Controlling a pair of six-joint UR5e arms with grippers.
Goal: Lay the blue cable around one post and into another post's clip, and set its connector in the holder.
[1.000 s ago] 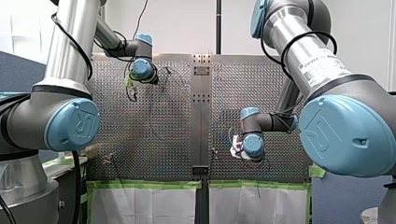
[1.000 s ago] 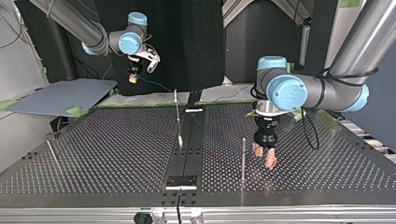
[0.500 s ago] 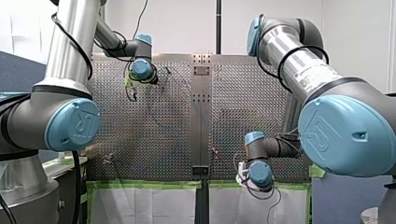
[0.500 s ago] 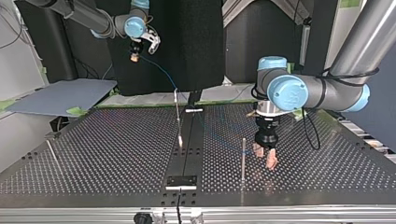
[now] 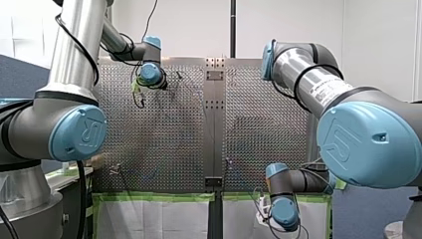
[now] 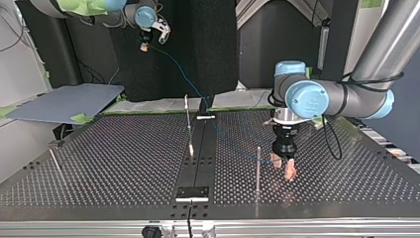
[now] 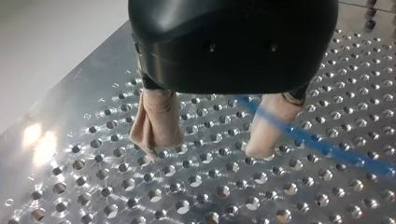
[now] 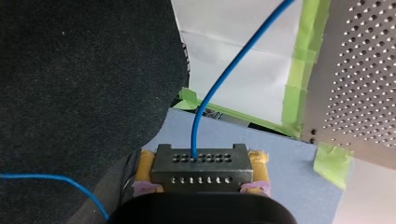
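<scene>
Beyond the table's far edge at the top view's left, my right gripper [image 6: 143,47] is shut on the black connector [image 8: 201,165], gripped between its yellow pads [image 8: 147,161]. The blue cable [image 6: 173,64] runs from it, passes a thin post [image 6: 188,121] and crosses the plate to my left gripper [image 6: 283,166]. That gripper hovers just above the perforated table beside a second post [image 6: 258,168]. In the left wrist view its beige fingers [image 7: 156,123] stand open and the cable [image 7: 327,147] runs from between them past one finger. My left gripper [image 7: 203,151] holds nothing.
A black holder block [image 6: 193,192] sits on the centre strip near the top view's front edge. A third thin post [image 6: 54,161] leans at the left. A blue-grey sheet [image 6: 64,101] and green tape [image 8: 331,161] lie beyond the table's far edge.
My right arm has lowered the connector, drawing the cable down with it. My left gripper has stayed open in nearly the same spot by the post.
</scene>
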